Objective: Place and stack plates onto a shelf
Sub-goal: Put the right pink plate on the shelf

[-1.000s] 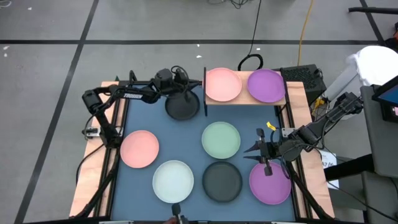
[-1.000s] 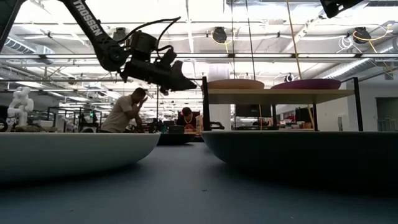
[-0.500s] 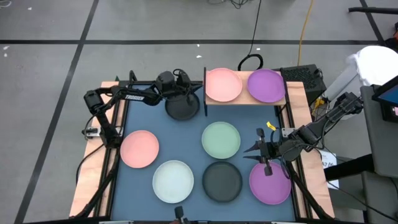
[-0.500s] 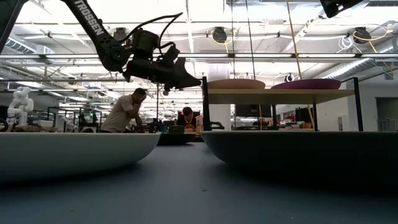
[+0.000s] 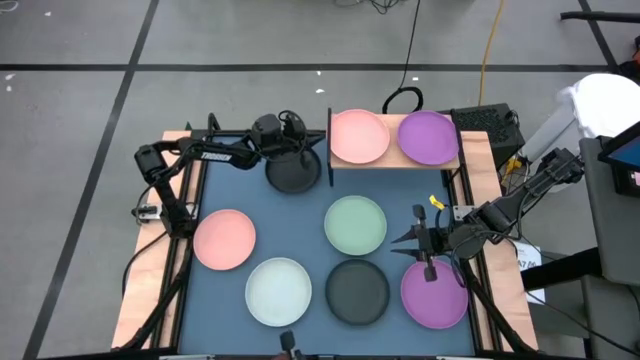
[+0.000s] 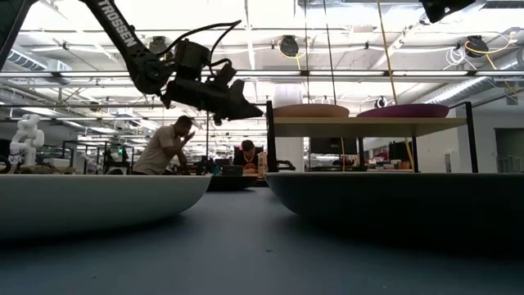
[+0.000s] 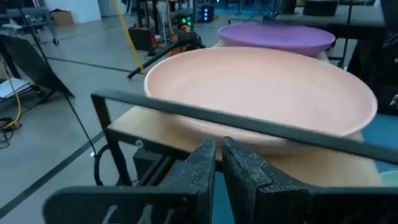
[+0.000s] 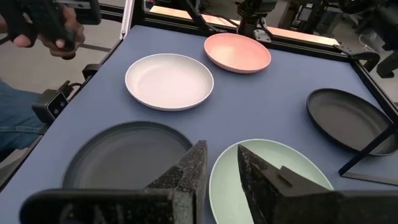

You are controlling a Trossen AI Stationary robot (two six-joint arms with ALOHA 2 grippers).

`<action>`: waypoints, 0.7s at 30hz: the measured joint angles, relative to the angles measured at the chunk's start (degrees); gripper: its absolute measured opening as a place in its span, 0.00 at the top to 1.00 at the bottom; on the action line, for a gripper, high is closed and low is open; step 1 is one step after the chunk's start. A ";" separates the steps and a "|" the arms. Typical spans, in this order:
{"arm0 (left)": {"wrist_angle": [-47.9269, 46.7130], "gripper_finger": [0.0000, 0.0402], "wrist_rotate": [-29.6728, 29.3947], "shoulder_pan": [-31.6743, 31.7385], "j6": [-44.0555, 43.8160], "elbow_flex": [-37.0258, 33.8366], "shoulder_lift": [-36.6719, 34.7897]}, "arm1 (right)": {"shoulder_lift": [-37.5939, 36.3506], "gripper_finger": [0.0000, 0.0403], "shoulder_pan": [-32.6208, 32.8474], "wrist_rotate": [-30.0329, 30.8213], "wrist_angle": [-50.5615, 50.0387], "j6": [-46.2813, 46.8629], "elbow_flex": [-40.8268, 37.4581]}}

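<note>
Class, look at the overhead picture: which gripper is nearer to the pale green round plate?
Right. The right gripper hovers just beside the pale green round plate; the left gripper is by the shelf.

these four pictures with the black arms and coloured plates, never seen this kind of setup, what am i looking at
Two robot arms work at a blue table. One picture looks straight down, one looks level across the tabletop, and two come from cameras on the wrists. A raised wooden shelf carries a pink plate and a purple plate. Six more plates lie on the table. The left gripper hangs beside the shelf, fingers nearly together, holding nothing. The right gripper hovers by the green plate, fingers slightly apart, also holding nothing.
</note>
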 joint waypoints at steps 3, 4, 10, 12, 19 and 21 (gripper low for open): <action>0.43 0.91 -0.40 -0.74 -0.24 0.00 0.13 | 0.01 0.82 0.00 0.00 0.00 -0.45 0.00; 0.81 0.91 -0.94 -1.19 0.27 0.00 0.62 | 0.00 0.82 0.00 0.00 0.00 -0.63 0.00; 2.89 0.91 -1.45 -1.82 -0.08 0.78 2.13 | 0.00 0.82 0.00 0.00 0.00 -0.66 0.00; 2.36 0.91 -1.54 -1.82 -0.28 1.65 2.89 | 0.00 0.82 0.00 0.02 0.00 -0.68 0.00; 2.94 0.91 -1.55 -1.65 -0.50 2.99 5.46 | 0.00 0.82 0.00 0.00 -0.02 -1.01 0.02; 1.98 0.91 -1.53 -1.29 -0.68 2.97 5.56 | 0.00 0.82 0.00 -0.07 -0.02 -0.95 0.02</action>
